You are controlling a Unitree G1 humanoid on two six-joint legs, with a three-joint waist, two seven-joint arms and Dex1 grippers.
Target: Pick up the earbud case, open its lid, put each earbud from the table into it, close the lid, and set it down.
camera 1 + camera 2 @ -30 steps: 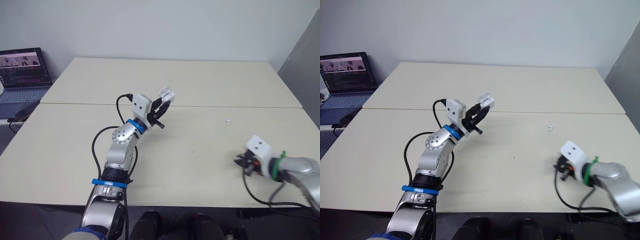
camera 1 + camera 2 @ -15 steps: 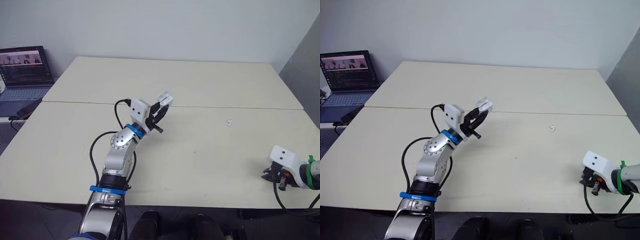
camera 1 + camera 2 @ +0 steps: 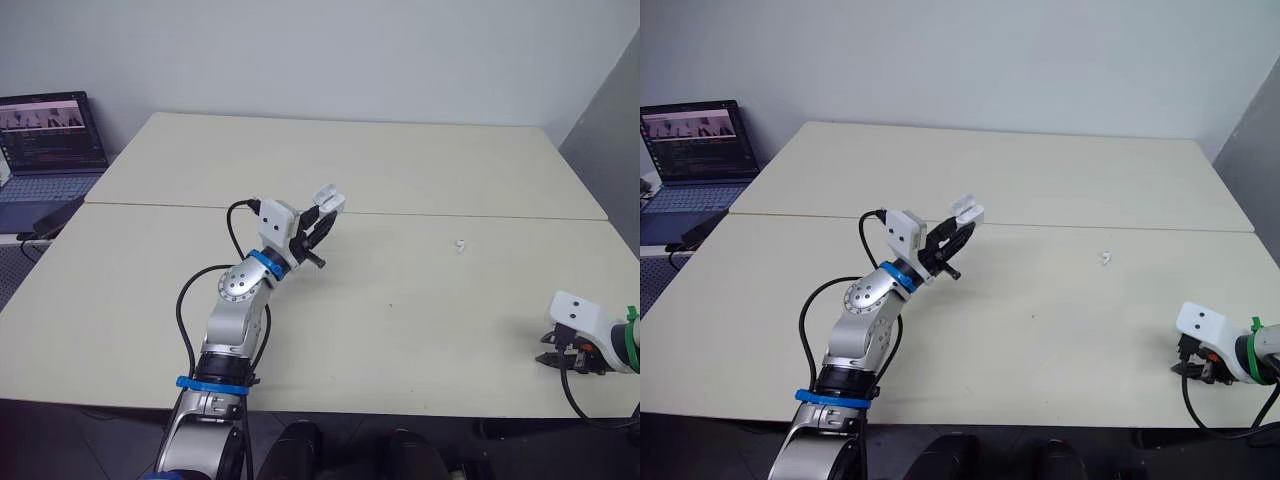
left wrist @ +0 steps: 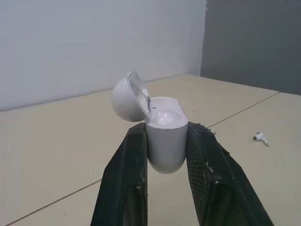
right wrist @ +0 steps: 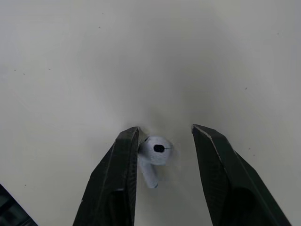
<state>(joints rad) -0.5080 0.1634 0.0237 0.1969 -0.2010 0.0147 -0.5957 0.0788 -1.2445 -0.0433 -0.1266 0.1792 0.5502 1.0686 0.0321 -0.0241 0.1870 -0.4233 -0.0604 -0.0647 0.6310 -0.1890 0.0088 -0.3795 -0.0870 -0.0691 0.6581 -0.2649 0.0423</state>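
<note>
My left gripper [image 3: 322, 212] is raised over the table's middle, shut on the white earbud case [image 4: 164, 136]. The case stands upright between the fingers with its lid [image 4: 127, 96] tipped open, and a white rounded shape sits in its opening. One white earbud [image 3: 460, 244] lies on the table to the right of the case, also seen as the small earbud [image 4: 260, 137] past the fingers. My right gripper [image 5: 165, 129] is down at the table's near right edge, open. A second earbud [image 5: 154, 153] lies on the table between its fingers, against one finger [image 5: 123, 155].
A laptop [image 3: 48, 140] stands open off the far left of the table. A seam [image 3: 500, 214] runs across where two tabletops meet. The table's near edge [image 3: 420, 410] lies close to my right gripper [image 3: 556, 358]. A grey panel [image 3: 610, 120] stands at the right.
My right arm has swung to the right and back to the table's near right edge. The left gripper holds the open case almost still.
</note>
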